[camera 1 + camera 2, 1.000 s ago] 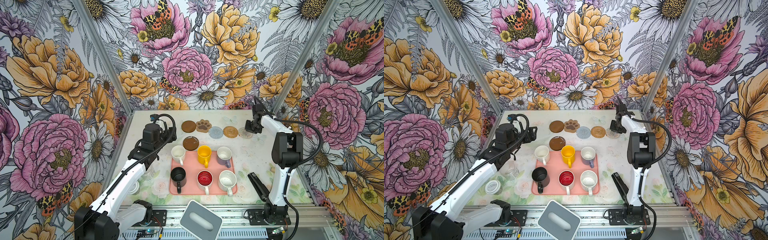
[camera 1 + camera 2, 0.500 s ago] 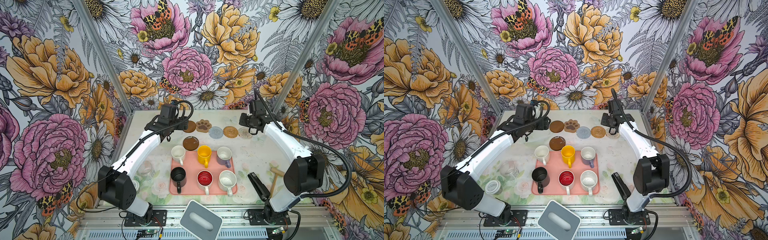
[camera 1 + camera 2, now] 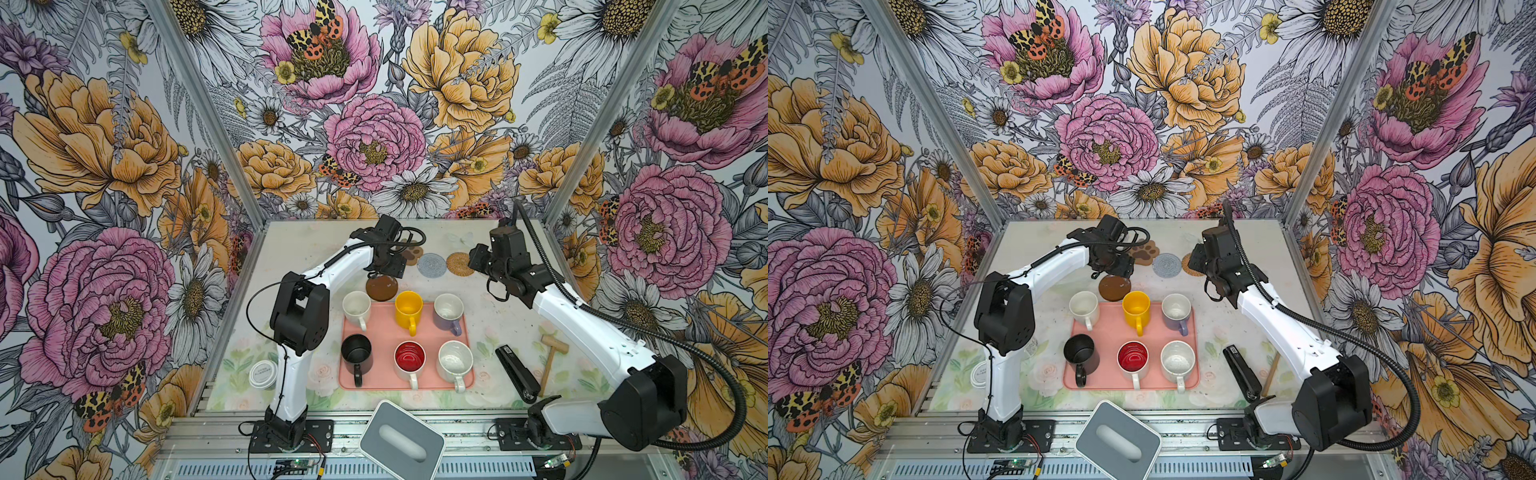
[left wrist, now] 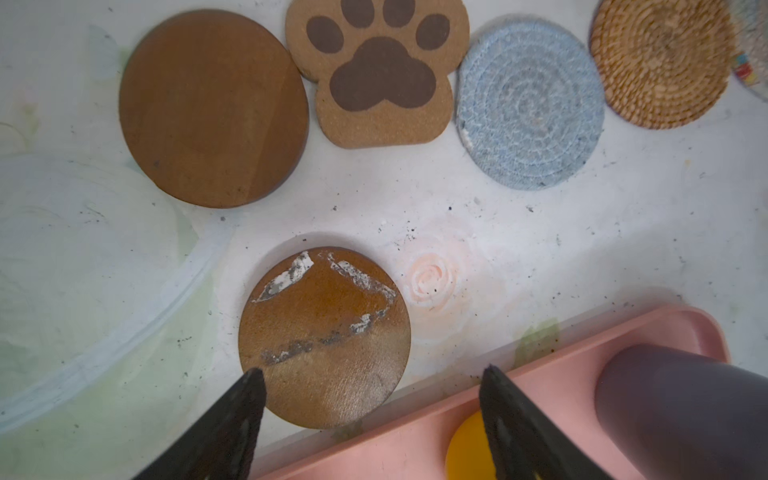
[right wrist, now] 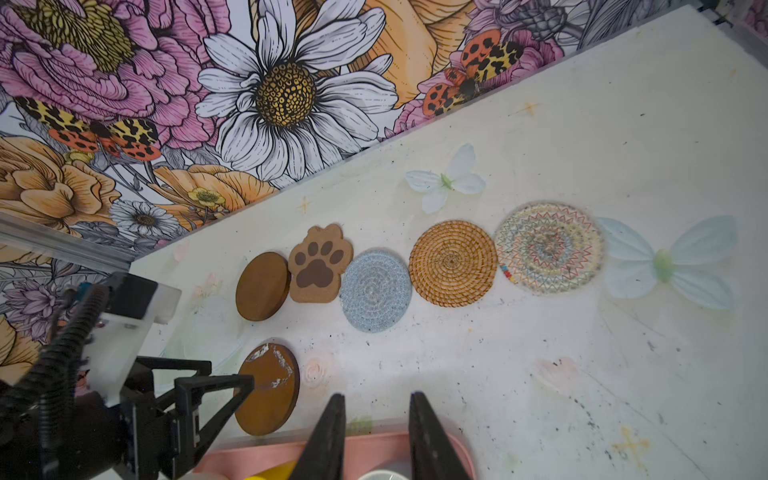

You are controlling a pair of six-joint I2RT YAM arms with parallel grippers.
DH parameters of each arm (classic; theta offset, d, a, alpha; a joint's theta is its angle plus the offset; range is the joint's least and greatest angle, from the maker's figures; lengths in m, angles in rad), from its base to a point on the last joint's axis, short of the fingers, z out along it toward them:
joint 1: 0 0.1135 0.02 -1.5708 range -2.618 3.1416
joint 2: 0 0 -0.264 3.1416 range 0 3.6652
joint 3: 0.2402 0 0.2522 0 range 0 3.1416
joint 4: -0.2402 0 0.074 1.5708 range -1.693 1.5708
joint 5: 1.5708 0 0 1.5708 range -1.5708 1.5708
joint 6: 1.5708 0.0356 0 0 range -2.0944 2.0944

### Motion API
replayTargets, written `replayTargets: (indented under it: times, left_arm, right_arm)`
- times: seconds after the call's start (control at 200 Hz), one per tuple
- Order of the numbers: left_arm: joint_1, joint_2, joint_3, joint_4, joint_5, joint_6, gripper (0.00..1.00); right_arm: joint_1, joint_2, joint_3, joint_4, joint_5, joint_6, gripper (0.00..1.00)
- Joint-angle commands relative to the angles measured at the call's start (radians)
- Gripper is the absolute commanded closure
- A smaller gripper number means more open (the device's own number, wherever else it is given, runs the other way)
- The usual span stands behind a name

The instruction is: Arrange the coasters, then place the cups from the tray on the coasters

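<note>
The scuffed brown disc (image 4: 324, 336) looks like varnished wood, its soft sheen broken by rough whitish patches; the plain brown disc (image 4: 214, 108) is smoother and matt. The paw mat (image 4: 378, 75) is grainy cork, the grey mat (image 4: 530, 106) coiled cloth cord, the tan mat (image 4: 660, 62) coiled rattan. The pink tray (image 4: 552, 374) looks like matt plastic; the yellow mug (image 3: 409, 309) is glossy glazed ceramic.

Bright, even light; faint soft shadows.
</note>
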Motion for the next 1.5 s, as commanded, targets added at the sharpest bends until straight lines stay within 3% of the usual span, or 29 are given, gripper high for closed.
replayTargets:
  times: [0.0, 0.636, 1.496]
  left_arm:
    - [-0.006, 0.009, 0.033, -0.028, 0.01, -0.013, 0.16]
    - [-0.031, 0.155, 0.059, -0.028, -0.051, -0.066, 0.15]
    - [0.051, 0.127, -0.056, -0.024, -0.193, -0.036, 0.2]
  right_arm:
    - [0.004, -0.07, -0.029, 0.065, 0.046, 0.04, 0.71]
    - [0.005, -0.085, -0.072, 0.081, 0.047, 0.05, 0.7]
    - [0.005, -0.05, -0.071, 0.106, 0.014, 0.057, 0.7]
